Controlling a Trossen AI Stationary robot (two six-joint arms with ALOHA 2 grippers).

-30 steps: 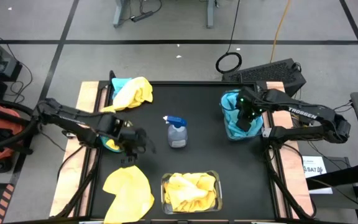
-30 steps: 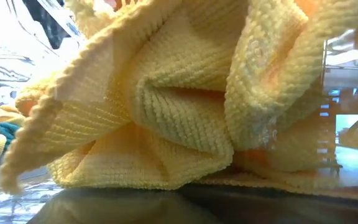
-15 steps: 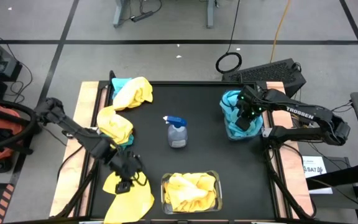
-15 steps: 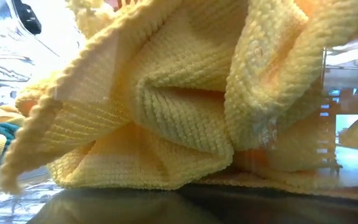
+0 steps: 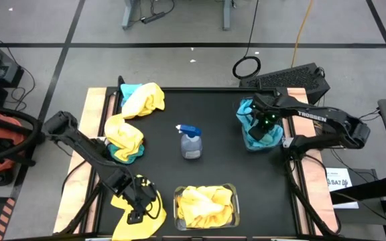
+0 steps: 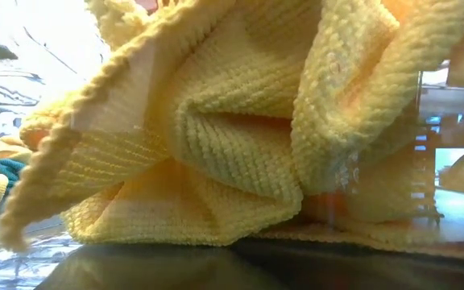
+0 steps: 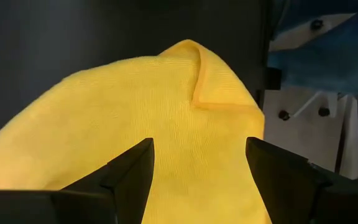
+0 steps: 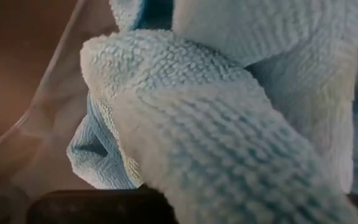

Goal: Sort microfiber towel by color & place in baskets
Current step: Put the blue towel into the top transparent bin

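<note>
Landmark: spray bottle (image 5: 191, 143), mid-mat.

Yellow towel (image 5: 139, 207) lies flat on the mat, at the near-left corner from the bottle. Your left gripper (image 5: 138, 209) sits right over it, fingers spread, nothing between them; in the left wrist view the yellow towel (image 7: 166, 130) fills the gap below the fingers (image 7: 129, 168).

A container (image 5: 205, 204), directly nearer than the bottle, is full of bunched yellow cloth.

Blue basket (image 5: 256, 127), right of the bottle, holds teal cloth. Your right gripper (image 5: 263, 124) is down in it, fingers pressed together; you cannot tell whether cloth is pinched.

Left of the bottle: a yellow-over-teal heap (image 5: 126, 139). Far-left corner: another yellow and teal heap (image 5: 141, 98).
</note>
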